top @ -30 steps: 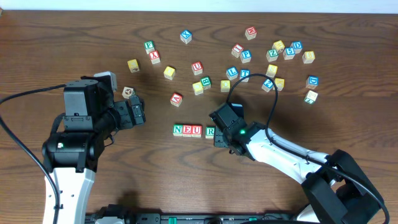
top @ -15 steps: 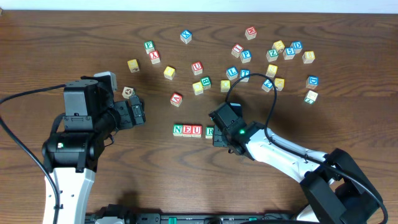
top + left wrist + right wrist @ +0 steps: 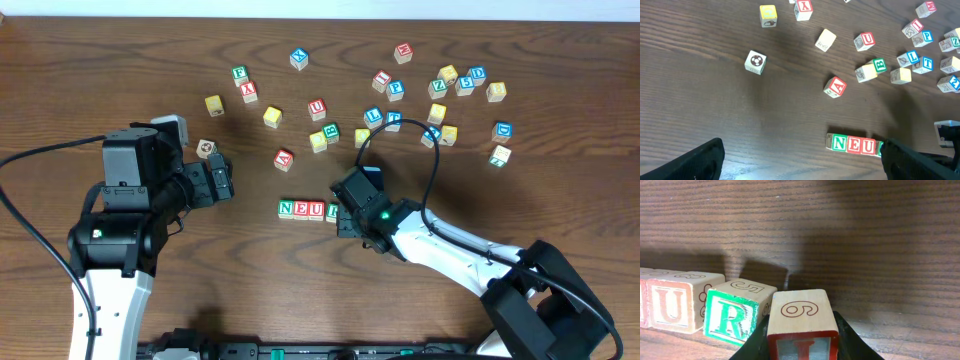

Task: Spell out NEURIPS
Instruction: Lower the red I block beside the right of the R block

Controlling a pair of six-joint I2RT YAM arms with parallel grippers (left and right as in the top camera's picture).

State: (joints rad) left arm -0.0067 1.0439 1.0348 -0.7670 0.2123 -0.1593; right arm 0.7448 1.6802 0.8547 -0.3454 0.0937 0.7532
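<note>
A row of blocks reading N, E, U lies on the wooden table, also in the left wrist view. A green R block sits at the row's right end, slightly skewed. My right gripper is shut on a red I block with a 6 on top, right next to the R. My left gripper is open and empty, left of the row. Loose letter blocks, among them a blue P and a blue S, lie at the back.
A red A block, a red U block, a green B block and a soccer-ball block lie behind the row. Many more blocks are scattered across the back right of the table.
My right gripper has shifted slightly left with the I block, closing in on the R, which it now partly covers in the overhead view. The left arm has not moved.
</note>
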